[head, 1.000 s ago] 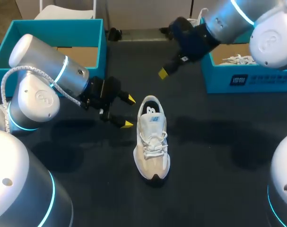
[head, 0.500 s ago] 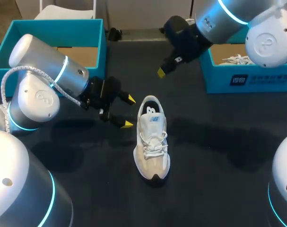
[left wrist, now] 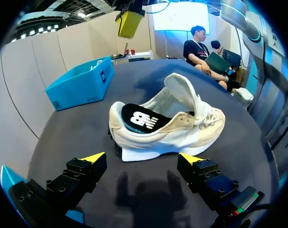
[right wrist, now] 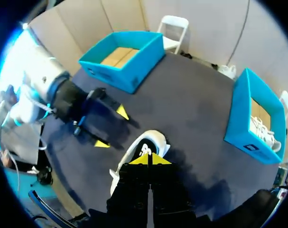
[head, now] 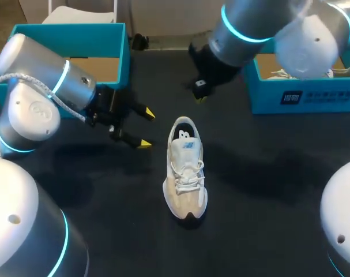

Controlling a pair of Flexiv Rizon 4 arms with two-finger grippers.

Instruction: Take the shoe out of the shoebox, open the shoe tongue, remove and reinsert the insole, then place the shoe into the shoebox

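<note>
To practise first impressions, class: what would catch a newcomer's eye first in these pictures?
A white sneaker stands in the middle of the table, tongue lifted, dark insole showing. The left gripper, jaws open, sits beside its heel; the right gripper, jaws shut, hangs beyond the heel.

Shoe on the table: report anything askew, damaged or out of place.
Nothing stands out. The shoe stands upright on its sole and looks intact, with its tongue lifted and the dark insole seated inside.
</note>
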